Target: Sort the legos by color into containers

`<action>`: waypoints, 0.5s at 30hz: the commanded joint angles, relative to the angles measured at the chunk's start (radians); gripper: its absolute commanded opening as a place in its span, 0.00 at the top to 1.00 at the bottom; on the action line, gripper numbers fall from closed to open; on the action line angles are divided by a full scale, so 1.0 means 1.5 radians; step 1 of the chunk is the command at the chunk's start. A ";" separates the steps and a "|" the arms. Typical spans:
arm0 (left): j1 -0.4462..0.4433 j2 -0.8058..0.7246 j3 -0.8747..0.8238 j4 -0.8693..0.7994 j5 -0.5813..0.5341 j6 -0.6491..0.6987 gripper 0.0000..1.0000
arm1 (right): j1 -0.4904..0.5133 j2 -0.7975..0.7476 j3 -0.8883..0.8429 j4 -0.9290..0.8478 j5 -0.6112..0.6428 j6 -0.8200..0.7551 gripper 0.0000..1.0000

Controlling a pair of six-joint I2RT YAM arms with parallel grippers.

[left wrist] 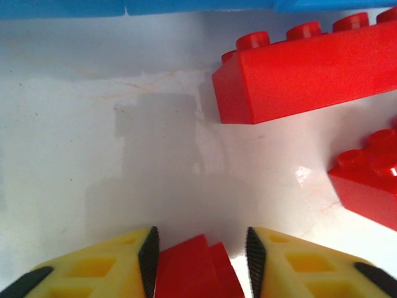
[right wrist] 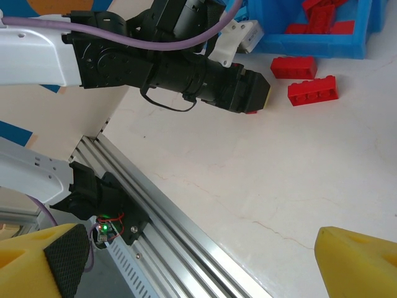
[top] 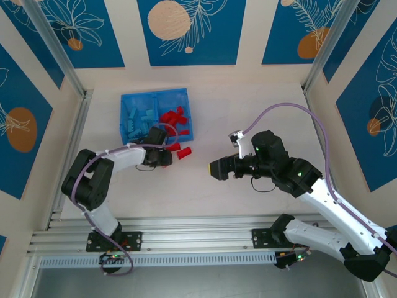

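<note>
The blue tray (top: 139,97) sits at the back left; light blue legos (top: 138,120) fill its left compartment and red legos (top: 173,116) its right. My left gripper (top: 166,155) is low over the table just in front of the tray, its jaws closing on a small red lego (left wrist: 195,267). Two loose red legos (left wrist: 304,71) (left wrist: 369,186) lie just beyond it, near the tray's front wall (left wrist: 186,6). My right gripper (top: 216,169) hovers at mid-table, open and holding nothing, and points toward the left gripper (right wrist: 257,96).
An aluminium rail (top: 186,225) runs along the near edge by the arm bases. Side panels wall in the table on the left and right. Bare tabletop (top: 205,198) lies between the two arms.
</note>
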 commanded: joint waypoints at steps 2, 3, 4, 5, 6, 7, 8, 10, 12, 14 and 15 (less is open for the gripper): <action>-0.007 0.010 0.000 -0.039 0.038 0.002 0.65 | -0.003 0.001 0.011 -0.005 -0.007 0.021 0.05; -0.011 0.000 -0.006 -0.043 0.039 -0.001 0.67 | -0.003 0.005 0.011 -0.008 -0.009 0.022 0.05; -0.015 -0.012 -0.016 -0.045 0.040 -0.006 0.69 | -0.003 0.008 0.010 -0.011 -0.013 0.022 0.05; -0.017 -0.023 -0.024 -0.045 0.039 -0.010 0.71 | -0.003 0.010 0.009 -0.012 -0.016 0.023 0.05; -0.019 -0.037 -0.034 -0.046 0.039 -0.015 0.74 | -0.003 0.012 0.007 -0.013 -0.018 0.023 0.05; -0.019 -0.050 -0.042 -0.048 0.038 -0.018 0.76 | -0.003 0.014 0.005 -0.012 -0.020 0.023 0.05; -0.020 -0.062 -0.046 -0.051 0.037 -0.020 0.78 | -0.002 0.016 0.003 -0.011 -0.021 0.024 0.05; -0.023 -0.096 -0.048 -0.065 0.039 -0.021 0.83 | -0.003 0.020 0.003 -0.010 -0.021 0.027 0.05; -0.032 -0.138 -0.032 -0.095 0.035 -0.018 0.88 | -0.003 0.023 0.004 -0.010 -0.019 0.030 0.05; -0.054 -0.187 0.006 -0.136 0.012 -0.013 0.90 | -0.003 0.024 0.005 -0.008 -0.021 0.033 0.05; -0.066 -0.209 0.030 -0.153 -0.008 -0.008 0.91 | -0.003 0.025 0.005 -0.003 -0.024 0.034 0.05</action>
